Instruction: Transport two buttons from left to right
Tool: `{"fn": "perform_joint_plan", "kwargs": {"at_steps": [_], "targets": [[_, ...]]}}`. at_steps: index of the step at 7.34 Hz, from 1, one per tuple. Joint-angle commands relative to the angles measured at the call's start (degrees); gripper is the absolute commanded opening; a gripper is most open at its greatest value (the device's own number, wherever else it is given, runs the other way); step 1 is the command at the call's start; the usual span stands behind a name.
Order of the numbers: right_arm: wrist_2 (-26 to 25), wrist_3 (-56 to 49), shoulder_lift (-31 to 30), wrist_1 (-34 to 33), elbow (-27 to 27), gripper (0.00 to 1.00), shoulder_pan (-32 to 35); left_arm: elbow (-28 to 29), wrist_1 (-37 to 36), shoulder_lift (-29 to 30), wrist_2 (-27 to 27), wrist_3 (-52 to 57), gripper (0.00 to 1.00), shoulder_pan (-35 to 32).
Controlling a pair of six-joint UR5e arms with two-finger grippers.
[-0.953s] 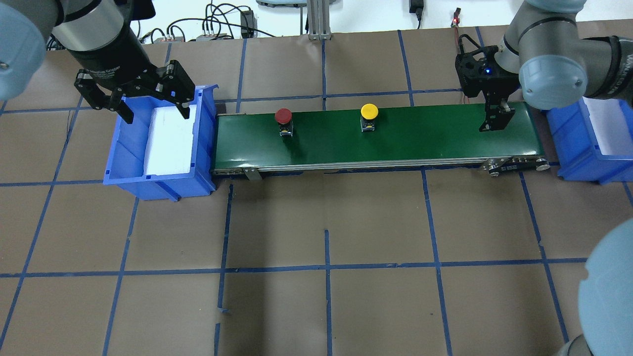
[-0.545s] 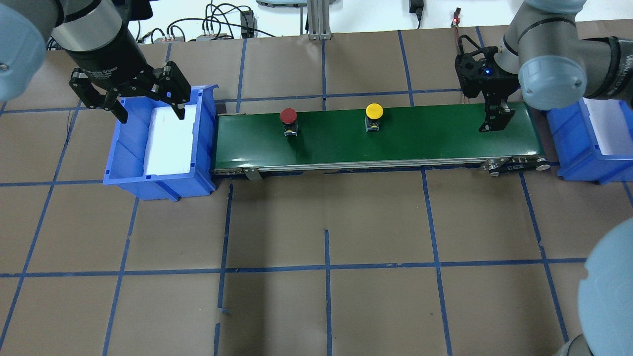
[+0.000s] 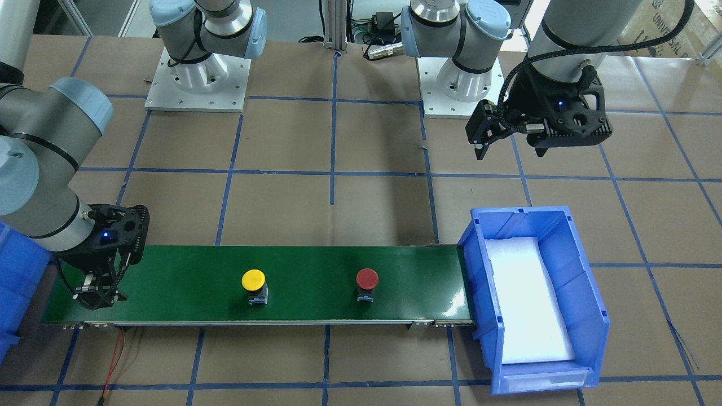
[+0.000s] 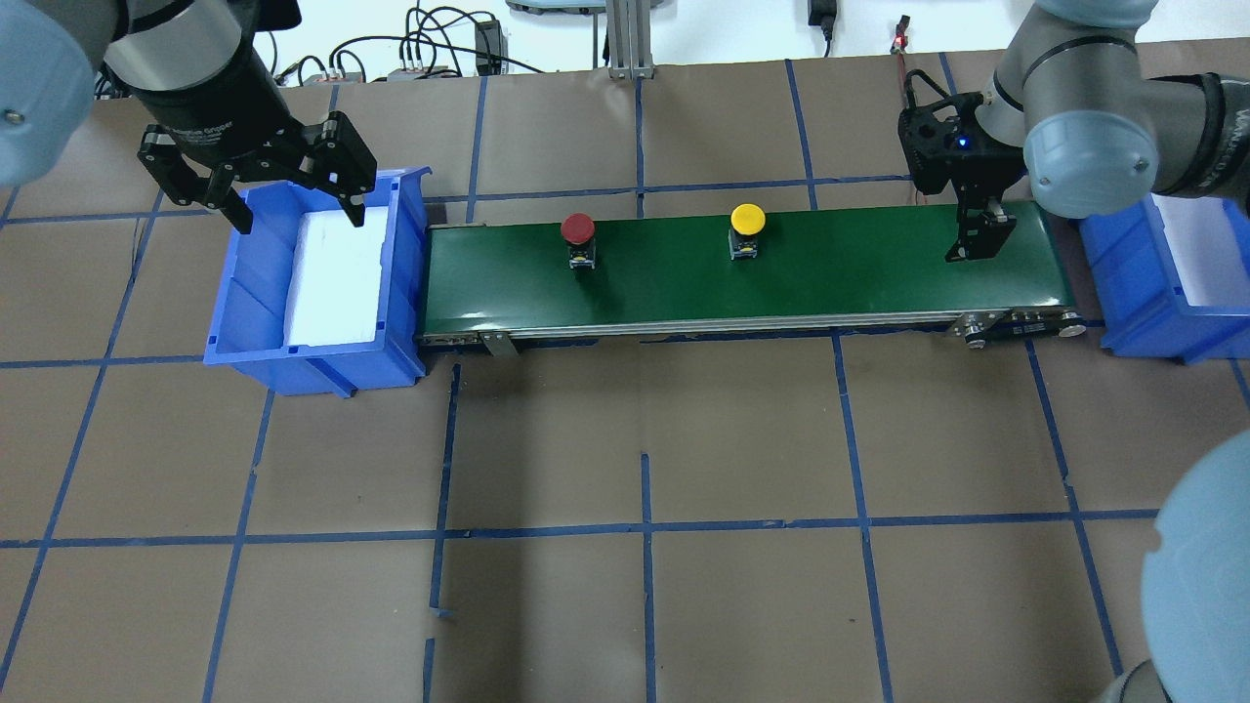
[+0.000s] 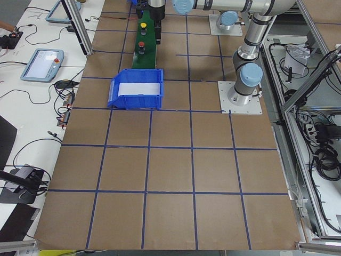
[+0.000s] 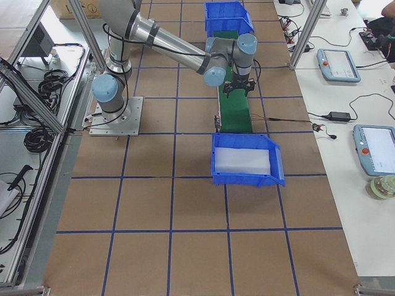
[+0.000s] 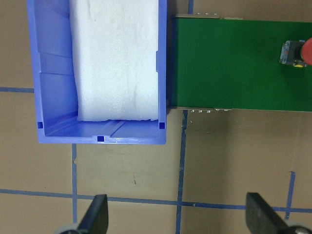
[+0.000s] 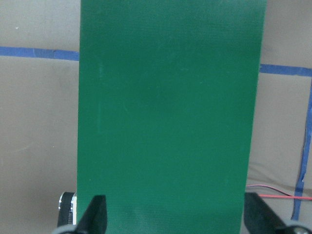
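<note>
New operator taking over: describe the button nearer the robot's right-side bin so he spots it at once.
Find the long green conveyor belt between the blue left bin and right bin. Two push buttons stand upright on it. Yours is the yellow button, about mid-belt; its only neighbour, the red button, stands nearer the left bin.

Fine-textured green belt (image 4: pixel 830 273), glossy blue plastic bin (image 4: pixel 312 366), white foam liner (image 4: pixel 332 283)

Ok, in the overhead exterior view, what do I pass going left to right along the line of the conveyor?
left blue bin → red button → yellow button → right gripper → right blue bin
</note>
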State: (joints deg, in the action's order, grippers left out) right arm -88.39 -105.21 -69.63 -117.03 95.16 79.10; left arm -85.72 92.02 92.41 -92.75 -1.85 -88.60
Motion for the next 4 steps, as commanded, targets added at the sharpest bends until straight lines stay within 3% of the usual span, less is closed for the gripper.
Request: {"fn": "perform_joint_plan", "kwargs": {"at_steps": [1,4], "targets": [[0.06,0.0,0.11,-0.04,-0.06,0.99,0.0,-0.58,-1.31,-0.21,-0.24,0.0,1.0,0.0],[0.32,-0.09,0.29,-0.04,-0.32,0.99,0.0,-1.2,-1.4,-0.74,-0.33,0.0,1.0,-0.17]]}}
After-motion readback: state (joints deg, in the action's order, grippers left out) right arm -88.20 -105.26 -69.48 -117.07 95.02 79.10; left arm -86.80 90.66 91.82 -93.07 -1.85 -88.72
